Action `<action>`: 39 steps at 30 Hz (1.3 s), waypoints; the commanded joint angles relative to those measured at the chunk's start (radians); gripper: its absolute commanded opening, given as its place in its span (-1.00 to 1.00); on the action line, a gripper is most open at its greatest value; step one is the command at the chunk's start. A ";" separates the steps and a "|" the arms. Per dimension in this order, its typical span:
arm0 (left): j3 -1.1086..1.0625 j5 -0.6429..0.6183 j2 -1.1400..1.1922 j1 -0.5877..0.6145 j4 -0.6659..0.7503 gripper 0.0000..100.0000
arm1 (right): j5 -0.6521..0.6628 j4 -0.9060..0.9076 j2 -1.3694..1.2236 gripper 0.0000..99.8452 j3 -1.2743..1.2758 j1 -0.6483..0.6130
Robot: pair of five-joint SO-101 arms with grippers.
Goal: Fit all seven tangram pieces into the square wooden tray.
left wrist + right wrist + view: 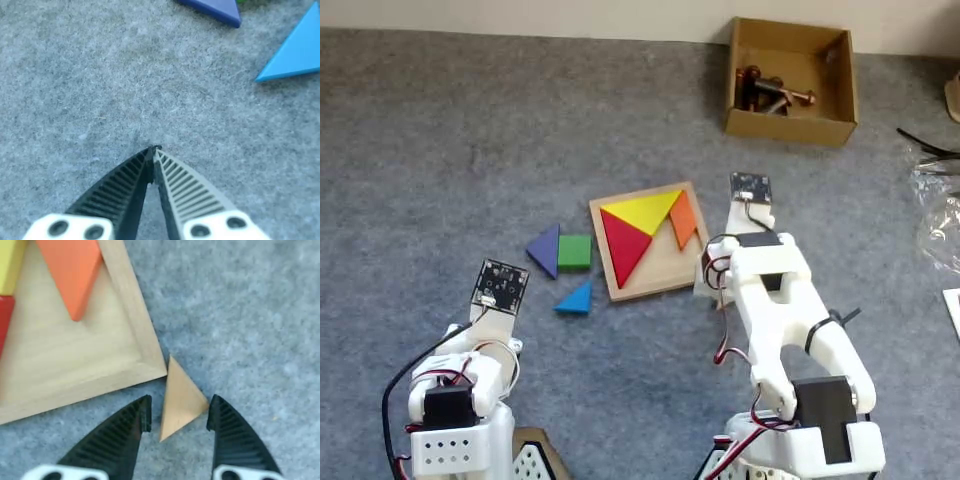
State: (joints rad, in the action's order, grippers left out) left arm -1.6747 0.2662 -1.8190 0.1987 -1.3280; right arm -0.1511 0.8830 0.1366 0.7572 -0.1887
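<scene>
The square wooden tray (665,265) lies mid-table with a yellow triangle (642,211), a red triangle (625,246) and an orange piece (683,221) in it. On the carpet to its left are a purple triangle (545,250), a green square (574,252) and a light blue triangle (575,299). A plain wooden triangle (180,400) lies just off the tray's corner (145,357), and my right gripper (180,407) stands open around it. My left gripper (152,150) is shut on nothing above bare carpet, short of the blue triangle (295,50) and the purple triangle (212,7).
A cardboard box (790,120) holding copper-coloured metal parts stands at the back right. Clear plastic wrapping (940,215) and cables lie at the right edge. Grey carpet covers the table, with open room at the left and back.
</scene>
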 commanded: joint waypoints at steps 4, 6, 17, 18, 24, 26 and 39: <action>-0.021 -0.008 -0.007 0.013 -0.006 -0.97 | -0.003 -0.016 -0.070 -0.64 -0.008 -0.005; -0.021 -0.008 -0.007 0.013 -0.006 -0.97 | 0.000 -0.016 -0.054 -0.70 -0.008 -0.005; -0.021 -0.008 -0.007 0.013 -0.006 -0.97 | 0.043 -0.016 0.005 -0.74 -0.007 -0.005; -0.021 -0.008 -0.007 0.013 -0.006 -0.97 | 0.068 -0.018 0.005 -0.74 -0.007 -0.005; -0.021 -0.008 -0.007 0.013 -0.006 -0.97 | 0.196 -0.016 0.005 -0.74 -0.007 -0.007; -0.021 -0.008 -0.007 0.013 -0.006 -0.97 | 0.215 -0.016 0.005 -0.74 -0.007 -0.005; -0.021 -0.008 -0.007 0.013 -0.006 -0.97 | 0.427 -0.005 0.007 -0.74 -0.007 -0.005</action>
State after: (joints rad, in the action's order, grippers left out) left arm -1.6747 0.2662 -1.8190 0.1987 -1.3280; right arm 0.2309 0.8846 0.1028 0.7557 -0.1841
